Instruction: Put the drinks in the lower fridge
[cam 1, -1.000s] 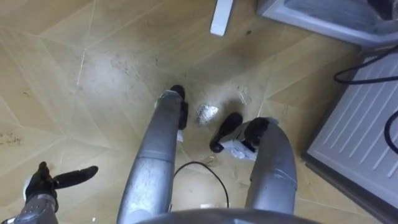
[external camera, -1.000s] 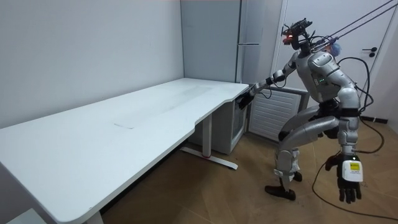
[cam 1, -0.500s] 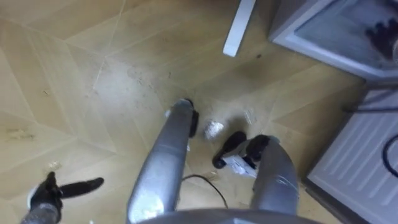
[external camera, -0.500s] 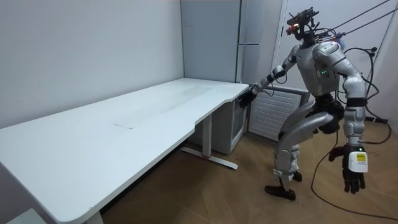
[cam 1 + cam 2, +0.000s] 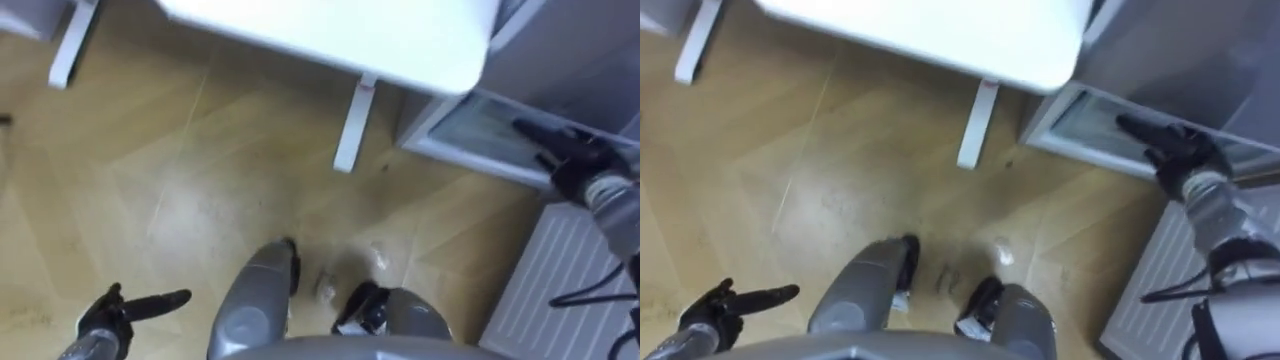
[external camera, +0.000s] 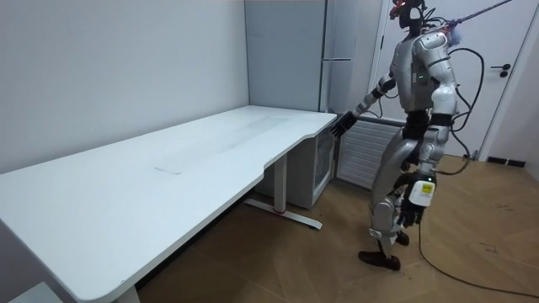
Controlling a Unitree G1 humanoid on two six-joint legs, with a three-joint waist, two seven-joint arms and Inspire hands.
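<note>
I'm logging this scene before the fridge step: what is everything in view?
Table: one, white, along the wall.
Lower fridge: one, grey, open, clear drawer front inside, at the table's end.
Upper fridge: one, grey, above the lower fridge.
Lower fridge door: one, white inside, open.
Door: one, white, room view's right.
Floor: wooden, tan.
Left hand: black, open, low at the robot's side.
Right hand: black, open, stretched toward the lower fridge.

Shell: silver-grey torso, arms and thighs, smooth and rounded
Hands: left hand [image 5: 108,318] and right hand [image 5: 568,158], both black
Wrist: ribbed grey cuff just behind right hand
Tag: small, white, on back of left hand
Feet: black
Cables: black loops at the back
</note>
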